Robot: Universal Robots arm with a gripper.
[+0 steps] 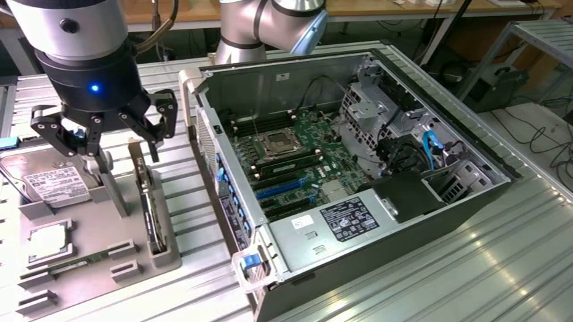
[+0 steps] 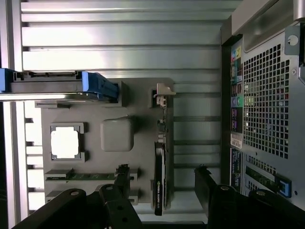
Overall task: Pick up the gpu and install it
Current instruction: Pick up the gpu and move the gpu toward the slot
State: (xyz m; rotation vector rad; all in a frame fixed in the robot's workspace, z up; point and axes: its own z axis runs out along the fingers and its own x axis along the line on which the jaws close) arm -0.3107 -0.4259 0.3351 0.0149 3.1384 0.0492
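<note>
Hanging gripper, exterior view: the black two-fingered gripper [image 1: 115, 151] is above the tray, at the exterior view's left. Its fingers [image 1: 150, 131] stand apart and hold nothing.
Gpu, exterior view: the thin flat gpu [image 1: 149, 201] with a black face stands on its long edge in a slot of the tray, just under the finger nearer to the case. I cannot tell if they touch.
Tray, exterior view: the flat grey plastic tray [image 1: 94, 228] lies on the ribbed metal table [image 1: 430, 268]. The boxy silver hard drive [image 1: 49, 181] with a white label rests on it.
Computer case, exterior view: the open black and silver computer case [image 1: 268, 80] lies on its side just beside the tray, with the green motherboard [image 1: 304, 154] visible inside.
Gripper, wrist view: the gripper [image 2: 162, 171] is wide open. One finger [image 2: 121, 179] is on each side of the gpu, both apart from it.
Gpu, wrist view: the gpu [image 2: 159, 183] is seen from its edge as a narrow dark strip, upright in the tray [image 2: 138, 95]. Its silver metal bracket is at the end far from the fingers.
Other parts, wrist view: the square silver processor chip [image 2: 65, 143] and the narrow green memory stick [image 2: 90, 175] sit in the tray. The hard drive [image 2: 52, 83] has blue rails. The perforated back of the computer case [image 2: 267, 105] is on the gpu's other side.
</note>
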